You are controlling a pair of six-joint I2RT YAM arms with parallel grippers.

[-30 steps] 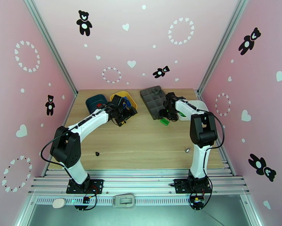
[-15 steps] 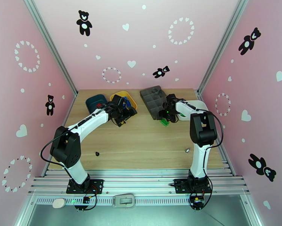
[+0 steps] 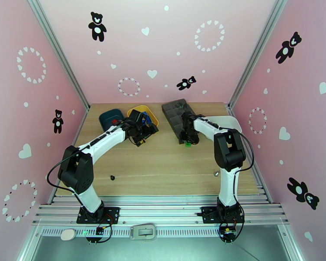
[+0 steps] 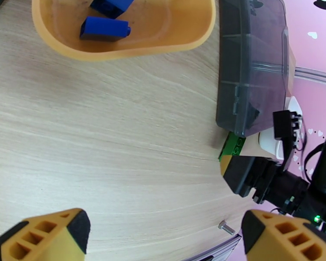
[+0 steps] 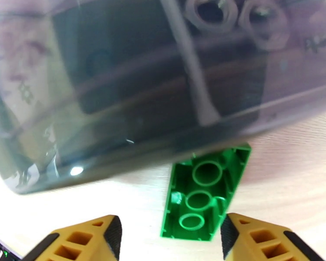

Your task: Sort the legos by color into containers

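Observation:
A green lego (image 5: 204, 194) lies upside down on the wood, tight against the front edge of the dark grey compartment tray (image 5: 119, 83). My right gripper (image 5: 171, 235) straddles it, jaws open, with a gap on the left side. From above, the right gripper (image 3: 188, 138) hangs over the green lego (image 3: 188, 144). My left gripper (image 3: 144, 132) stands wide open beside the yellow container (image 3: 139, 110). Blue legos (image 4: 105, 28) lie in the yellow container (image 4: 193, 35). The teal container (image 3: 109, 116) is at the back left. The white container (image 3: 228, 122) is at the back right.
The dark grey compartment tray (image 3: 176, 113) stands at the back middle. A small black bit (image 3: 112, 177) and a metal piece (image 3: 215, 173) lie near the front of the table. Pink walls close in on three sides.
My right gripper has shifted left along the compartment tray's front edge and its jaws have narrowed around the green lego. The left arm has not moved.

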